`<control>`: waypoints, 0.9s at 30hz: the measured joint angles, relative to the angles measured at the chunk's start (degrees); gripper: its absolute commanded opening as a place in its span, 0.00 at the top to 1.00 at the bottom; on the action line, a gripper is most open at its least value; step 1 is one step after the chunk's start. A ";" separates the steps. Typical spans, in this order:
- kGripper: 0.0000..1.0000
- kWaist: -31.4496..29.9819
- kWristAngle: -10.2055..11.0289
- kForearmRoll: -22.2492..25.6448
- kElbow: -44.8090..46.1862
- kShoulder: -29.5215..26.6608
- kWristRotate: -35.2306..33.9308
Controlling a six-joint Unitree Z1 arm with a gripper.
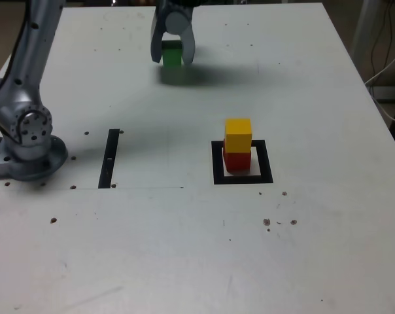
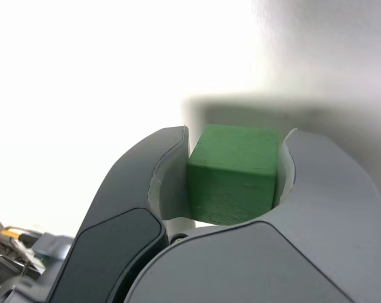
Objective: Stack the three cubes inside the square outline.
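Observation:
A green cube sits between the two fingers of my gripper at the far side of the table; the wrist view shows both jaws pressed against the sides of the green cube. It hangs just above the table, with its shadow under it. In the square outline, toward the exterior view's right, a yellow cube rests on a red cube. The gripper is far behind and to the left of that stack.
The arm's grey base stands at the exterior view's left edge. A narrow black strip lies on the table beside it. Cables hang beyond the table's right edge. Small dark specks dot the white tabletop.

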 measured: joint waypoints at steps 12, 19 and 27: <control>0.84 -17.67 -1.20 12.13 -7.19 -8.39 -12.35; 0.84 -30.28 -7.10 13.08 -6.12 -10.83 -20.35; 0.84 -37.28 -10.25 13.32 -4.38 -13.11 -28.41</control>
